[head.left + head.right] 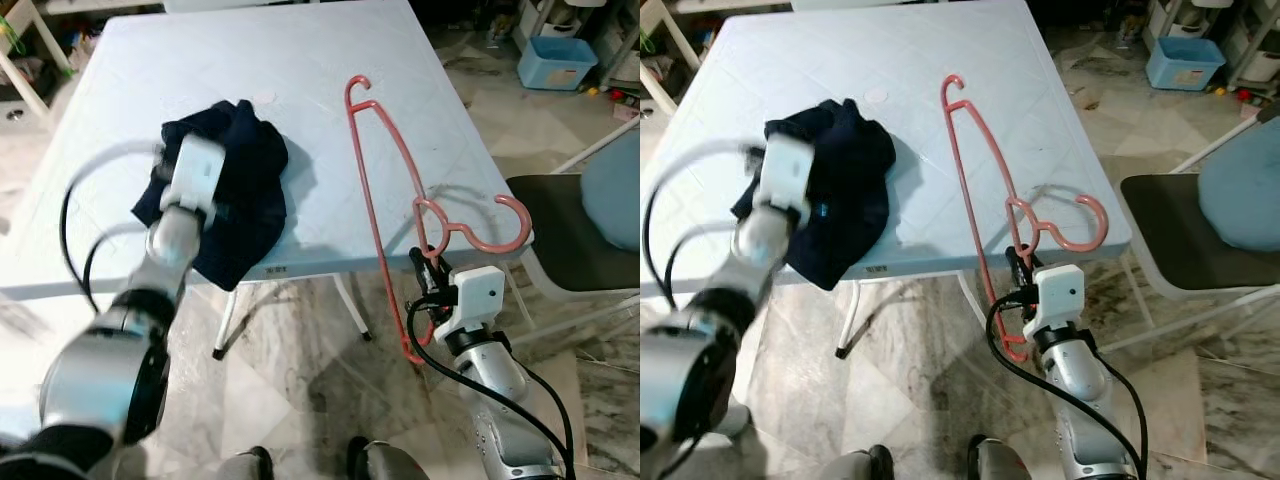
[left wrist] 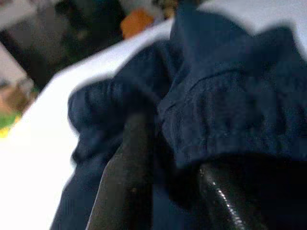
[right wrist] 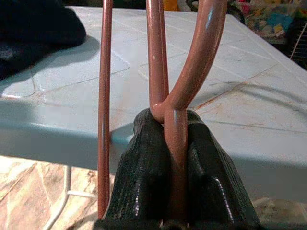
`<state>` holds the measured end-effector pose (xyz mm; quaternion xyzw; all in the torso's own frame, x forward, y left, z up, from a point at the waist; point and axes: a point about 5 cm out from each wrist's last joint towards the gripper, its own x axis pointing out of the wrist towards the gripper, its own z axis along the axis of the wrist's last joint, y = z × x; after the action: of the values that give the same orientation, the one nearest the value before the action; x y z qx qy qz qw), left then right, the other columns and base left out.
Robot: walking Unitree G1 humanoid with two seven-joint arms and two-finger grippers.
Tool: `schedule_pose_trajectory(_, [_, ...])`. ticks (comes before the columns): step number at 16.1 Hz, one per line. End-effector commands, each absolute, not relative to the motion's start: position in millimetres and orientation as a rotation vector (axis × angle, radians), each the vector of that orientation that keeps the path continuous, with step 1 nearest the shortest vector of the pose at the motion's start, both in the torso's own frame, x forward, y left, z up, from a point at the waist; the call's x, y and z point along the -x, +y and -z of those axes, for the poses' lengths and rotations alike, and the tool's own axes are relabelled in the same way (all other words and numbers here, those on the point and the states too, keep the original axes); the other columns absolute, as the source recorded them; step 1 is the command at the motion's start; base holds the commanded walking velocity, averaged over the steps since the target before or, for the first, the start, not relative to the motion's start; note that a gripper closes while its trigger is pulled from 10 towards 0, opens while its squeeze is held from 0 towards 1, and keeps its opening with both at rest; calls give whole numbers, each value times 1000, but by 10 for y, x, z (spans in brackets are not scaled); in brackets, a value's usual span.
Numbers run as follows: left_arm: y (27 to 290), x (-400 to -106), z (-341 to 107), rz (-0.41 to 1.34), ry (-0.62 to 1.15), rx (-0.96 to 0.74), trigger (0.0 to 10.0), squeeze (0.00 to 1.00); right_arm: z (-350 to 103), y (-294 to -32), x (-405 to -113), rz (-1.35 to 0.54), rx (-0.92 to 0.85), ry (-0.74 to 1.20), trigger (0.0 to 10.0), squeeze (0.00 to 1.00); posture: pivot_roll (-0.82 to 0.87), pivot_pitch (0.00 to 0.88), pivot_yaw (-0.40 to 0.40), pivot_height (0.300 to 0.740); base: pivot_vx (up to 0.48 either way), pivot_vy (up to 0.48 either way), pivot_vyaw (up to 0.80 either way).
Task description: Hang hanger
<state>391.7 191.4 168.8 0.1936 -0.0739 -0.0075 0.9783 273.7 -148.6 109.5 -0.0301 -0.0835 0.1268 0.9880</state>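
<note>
The right gripper (image 3: pixel 175 158) is clamped on the pink hanger (image 1: pixel 372 180) near its neck, holding it off the table (image 1: pixel 300 60) edge at about five o'clock. The left gripper (image 2: pixel 168 191), fingers apart, digs into the navy garment (image 1: pixel 235 190) at nine o'clock. Hanging looks not yet begun.

A pink hanger (image 1: pixel 975 190) is held at the counter's (image 1: pixel 940 60) near edge by the right gripper (image 1: pixel 1018 262). The left gripper (image 1: pixel 790 175) is laid on a dark cloth (image 1: pixel 845 200).
</note>
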Motion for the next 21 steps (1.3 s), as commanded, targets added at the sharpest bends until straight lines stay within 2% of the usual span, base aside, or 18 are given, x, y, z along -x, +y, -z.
schedule_pose_trajectory(1, [2079, -3879, -1634, -20, -112, -382, 10000, 1000, -976, -1527, -2720, -257, 86, -97, 10000, 0, -105, 206, -13, 740, 0, 0, 0])
schedule_pose_trajectory(5, [2366, -3714, -1474, -46, -89, -444, 10000, 1000, -1038, -1655, -2826, -215, 76, -106, 10000, 0, -79, 193, 1, 740, 0, 0, 0])
schedule_pose_trajectory(7, [2425, -3661, -1421, -39, -74, -498, 10000, 1000, -1015, -1646, -2816, -218, 75, -101, 10000, 0, -71, 194, 5, 740, 0, 0, 0])
schedule_pose_trajectory(10, [2558, -3591, -1291, -119, 5, -494, 10000, 1000, -988, -1588, -2805, -226, 63, -97, 10000, 0, -67, 195, 11, 740, 0, 0, 0])
schedule_pose_trajectory(12, [2375, -3515, -1347, -44, -177, -732, 10000, 1000, -975, -1571, -2796, -227, 56, -95, 10000, 0, -61, 198, 12, 740, 0, 0, 0])
schedule_pose_trajectory(14, [2219, -3451, -1272, -142, -212, -578, 10000, 1000, -966, -1582, -2803, -217, 51, -95, 10000, 0, -60, 200, 17, 740, 0, 0, 0])
schedule_pose_trajectory(17, [1984, -3452, -1210, -58, -181, -286, 10000, 1000, -972, -1532, -2833, -230, 45, -100, 10000, 0, -49, 191, 11, 740, 0, 0, 0])
schedule_pose_trajectory(21, [2004, -3503, -1249, 79, -117, -273, 10000, 1000, -972, -1503, -2879, -253, 46, -97, 10000, 0, -18, 191, -8, 740, 0, 0, 0])
